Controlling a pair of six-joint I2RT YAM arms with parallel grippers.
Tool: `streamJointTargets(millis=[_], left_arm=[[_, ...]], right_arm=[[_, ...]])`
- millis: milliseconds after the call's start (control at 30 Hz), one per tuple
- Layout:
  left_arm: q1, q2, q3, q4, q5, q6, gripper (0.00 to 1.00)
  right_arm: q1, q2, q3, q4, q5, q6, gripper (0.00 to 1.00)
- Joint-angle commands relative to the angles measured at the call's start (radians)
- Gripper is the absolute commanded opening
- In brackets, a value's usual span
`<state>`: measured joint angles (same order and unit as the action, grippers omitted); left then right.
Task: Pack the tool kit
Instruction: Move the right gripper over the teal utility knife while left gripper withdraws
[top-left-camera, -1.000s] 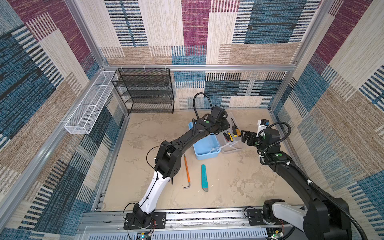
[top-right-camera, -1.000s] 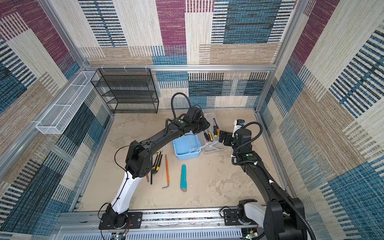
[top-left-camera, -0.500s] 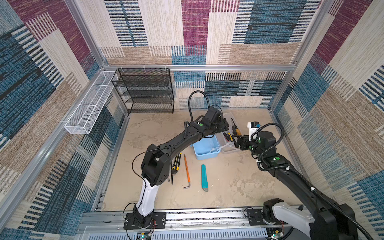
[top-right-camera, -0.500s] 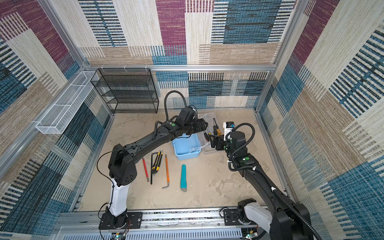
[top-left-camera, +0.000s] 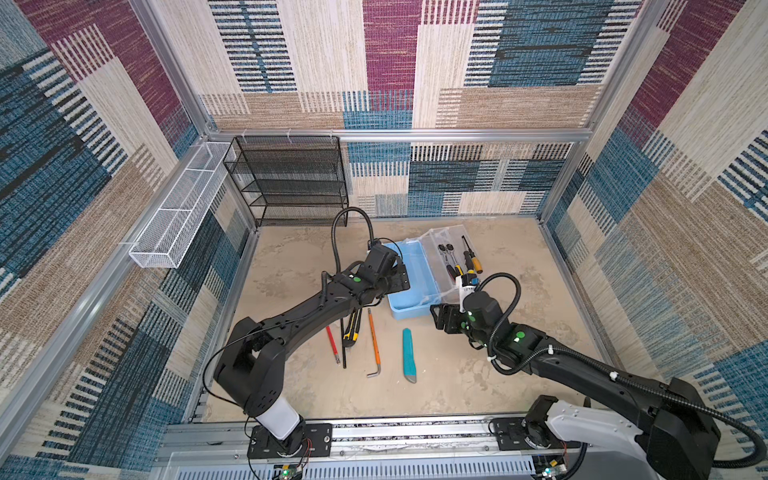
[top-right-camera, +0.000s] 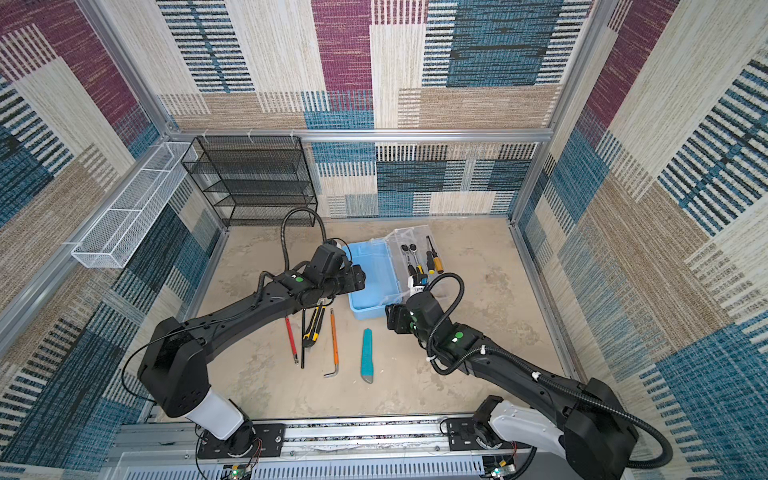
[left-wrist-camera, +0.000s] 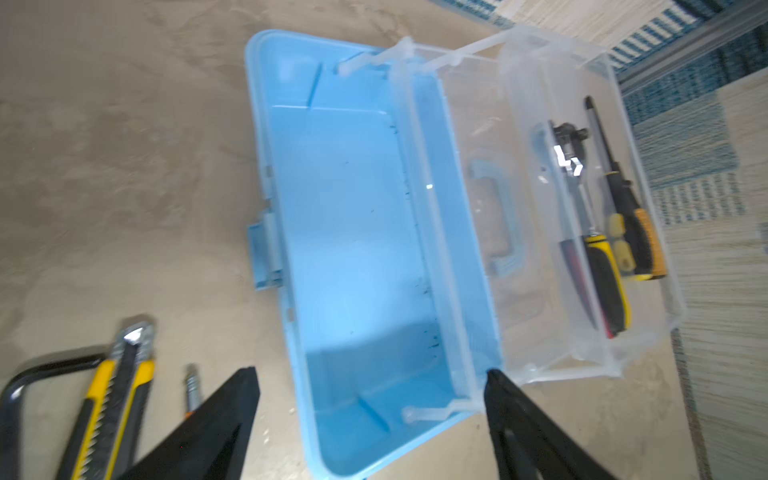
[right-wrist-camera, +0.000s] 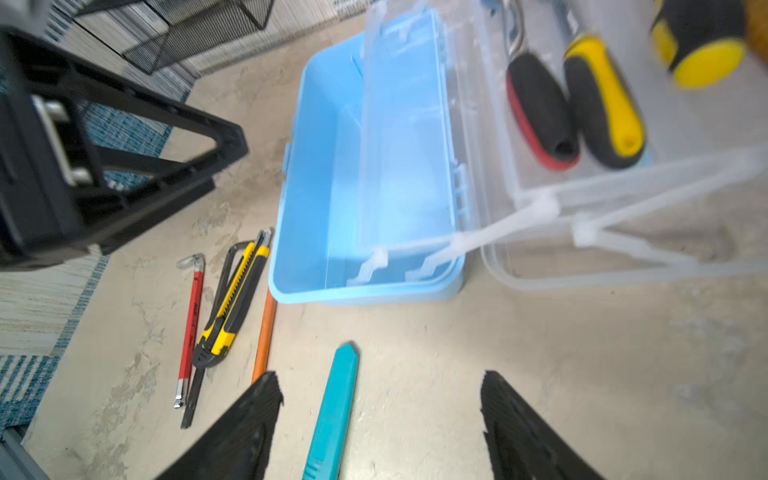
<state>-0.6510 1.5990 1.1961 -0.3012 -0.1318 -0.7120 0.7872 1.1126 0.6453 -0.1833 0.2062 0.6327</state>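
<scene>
Fingers (right-wrist-camera: 245, 432) open and empty on both arms; centre your right pair across the teal utility knife (right-wrist-camera: 334, 411) before closing.

The black parallel left gripper (left-wrist-camera: 370, 382) has its jaws wide apart, holding nothing. The black left arm (top-left-camera: 307, 309) reaches forward, elbow bent. The black right gripper (right-wrist-camera: 380, 384) is also spread and empty, and the right arm (top-left-camera: 573, 361) is stretched low.

Toolbox (top-left-camera: 409, 312) sits behind the hex keys (top-left-camera: 372, 340) and knives (top-left-camera: 407, 355); screwdrivers (top-left-camera: 471, 257) lie in the tray (top-left-camera: 453, 232) to its right.
</scene>
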Motion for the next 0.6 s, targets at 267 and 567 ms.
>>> streamJointTargets(millis=[267, 567], left_arm=[[0.091, -0.212, -0.267, 0.041, -0.082, -0.014, 0.97], [0.155, -0.352, -0.421, 0.030, -0.107, -0.026, 0.99]], right_arm=[[0.270, 0.333, 0.136, -0.163, 0.120, 0.191, 0.78], [0.278, 0.449, 0.194, -0.176, 0.057, 0.165, 0.73]])
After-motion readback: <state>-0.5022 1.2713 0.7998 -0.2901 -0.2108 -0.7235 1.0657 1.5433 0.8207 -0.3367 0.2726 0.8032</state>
